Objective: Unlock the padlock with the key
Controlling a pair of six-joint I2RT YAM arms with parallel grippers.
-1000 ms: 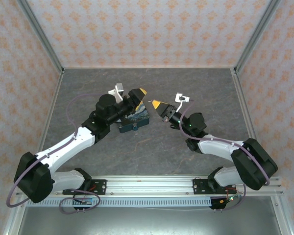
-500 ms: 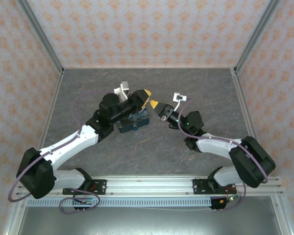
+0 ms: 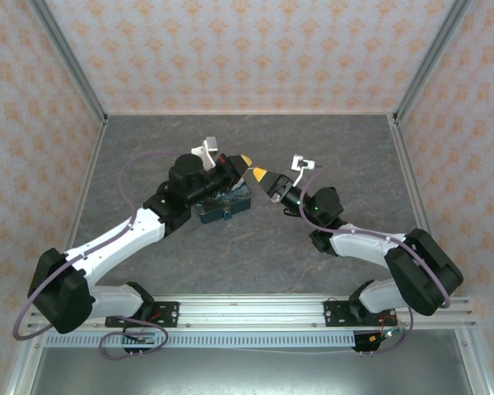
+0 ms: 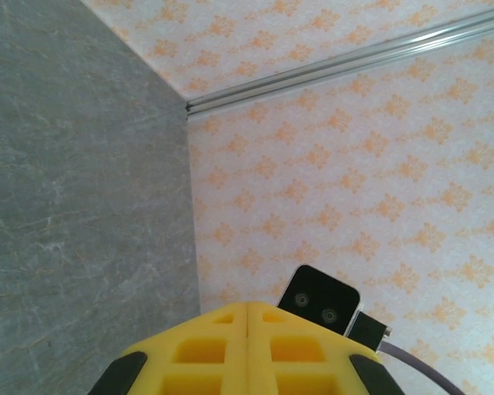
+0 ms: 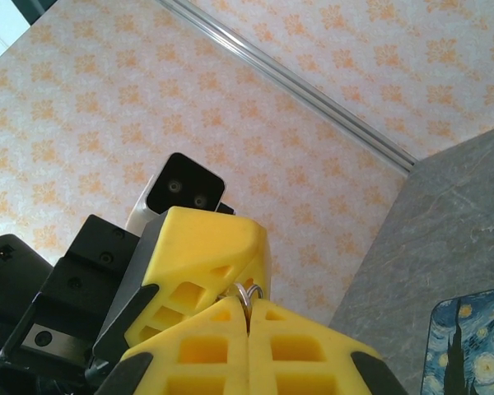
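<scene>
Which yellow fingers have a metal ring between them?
The right arm's fingers: a silvery metal ring pokes from their seam. The left arm's fingers show none.

Of the key [image 5: 249, 294], a silvery loop peeks from between the right tool's [image 5: 248, 309] pressed-together fingertips; the rest is buried. The left arm [image 3: 115, 239] hides much of the Starry-Night box [image 3: 233, 202], and the padlock [image 3: 227, 213] at its near edge is a dark speck, too small to read.
</scene>
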